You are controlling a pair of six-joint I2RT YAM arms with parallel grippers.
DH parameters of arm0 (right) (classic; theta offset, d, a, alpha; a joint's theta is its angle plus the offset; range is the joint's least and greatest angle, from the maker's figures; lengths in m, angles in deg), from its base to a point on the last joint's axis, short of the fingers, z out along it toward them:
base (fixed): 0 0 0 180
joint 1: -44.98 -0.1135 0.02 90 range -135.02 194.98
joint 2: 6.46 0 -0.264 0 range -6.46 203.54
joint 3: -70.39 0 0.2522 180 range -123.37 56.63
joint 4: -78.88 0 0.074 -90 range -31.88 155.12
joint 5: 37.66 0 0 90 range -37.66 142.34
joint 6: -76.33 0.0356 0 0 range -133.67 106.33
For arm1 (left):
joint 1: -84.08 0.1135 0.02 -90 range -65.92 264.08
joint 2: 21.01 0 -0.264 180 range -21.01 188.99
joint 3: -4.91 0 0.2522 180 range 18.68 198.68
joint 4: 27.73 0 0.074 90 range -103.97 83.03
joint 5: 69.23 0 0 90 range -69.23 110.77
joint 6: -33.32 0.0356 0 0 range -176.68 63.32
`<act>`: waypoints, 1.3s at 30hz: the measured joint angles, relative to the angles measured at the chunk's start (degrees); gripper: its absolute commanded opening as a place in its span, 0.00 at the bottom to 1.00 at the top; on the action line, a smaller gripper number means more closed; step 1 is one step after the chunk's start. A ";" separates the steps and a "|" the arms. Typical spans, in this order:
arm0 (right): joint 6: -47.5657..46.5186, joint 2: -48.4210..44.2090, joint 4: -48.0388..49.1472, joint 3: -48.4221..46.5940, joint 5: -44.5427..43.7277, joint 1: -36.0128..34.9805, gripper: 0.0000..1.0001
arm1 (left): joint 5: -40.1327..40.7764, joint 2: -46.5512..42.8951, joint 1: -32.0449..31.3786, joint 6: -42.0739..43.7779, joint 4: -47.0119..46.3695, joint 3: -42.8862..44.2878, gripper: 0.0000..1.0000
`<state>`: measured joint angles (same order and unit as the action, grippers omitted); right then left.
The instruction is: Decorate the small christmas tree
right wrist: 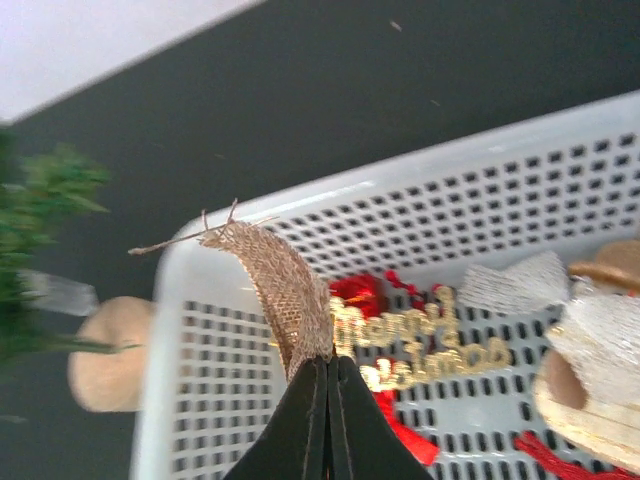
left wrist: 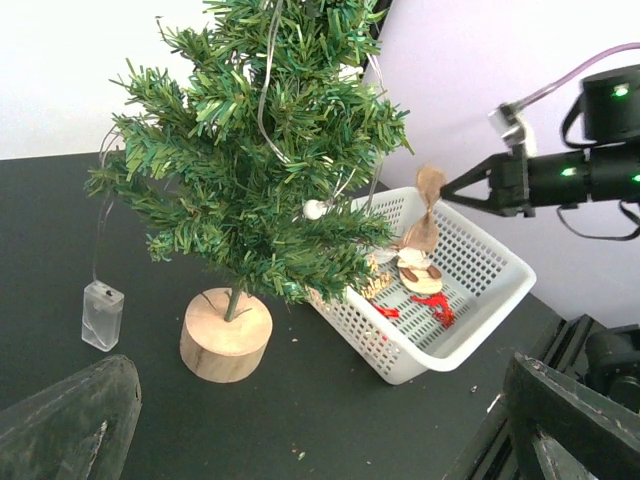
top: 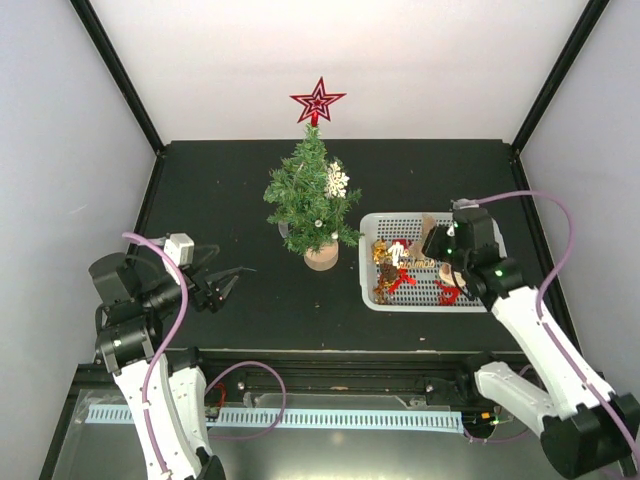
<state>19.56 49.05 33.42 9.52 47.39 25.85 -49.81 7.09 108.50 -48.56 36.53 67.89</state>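
Note:
The small christmas tree (top: pixel 310 200) stands mid-table on its round wooden base (top: pixel 321 256), with a red star (top: pixel 318 101) on top and a white snowflake (top: pixel 337 180) on its right side. A light string with a clear battery box (left wrist: pixel 103 315) hangs from the branches. My right gripper (right wrist: pixel 328 365) is shut on a burlap ribbon bow (right wrist: pixel 280 285), holding it above the white basket (top: pixel 485 222). That bow (left wrist: pixel 428 210) dangles just over the basket's middle. My left gripper (top: pixel 235 275) stands open and empty, low on the table left of the tree.
The basket (right wrist: pixel 170 300) holds a gold "Merry Christmas" sign (right wrist: pixel 420 345), red tasselled pieces (left wrist: pixel 437 308) and a wooden ornament (left wrist: pixel 420 275). White walls and black corner posts enclose the black table (top: pixel 220 190). The tree's base (left wrist: pixel 225 335) stands close to the basket's left wall.

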 measured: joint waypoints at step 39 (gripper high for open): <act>-17.11 28.00 -18.95 -46.64 -29.77 -51.87 0.01 | 0.90 1.53 0.00 1.86 1.55 0.48 0.99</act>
<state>2.45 77.05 14.47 -37.13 17.62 -26.02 -48.92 8.62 108.50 -46.70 38.09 68.37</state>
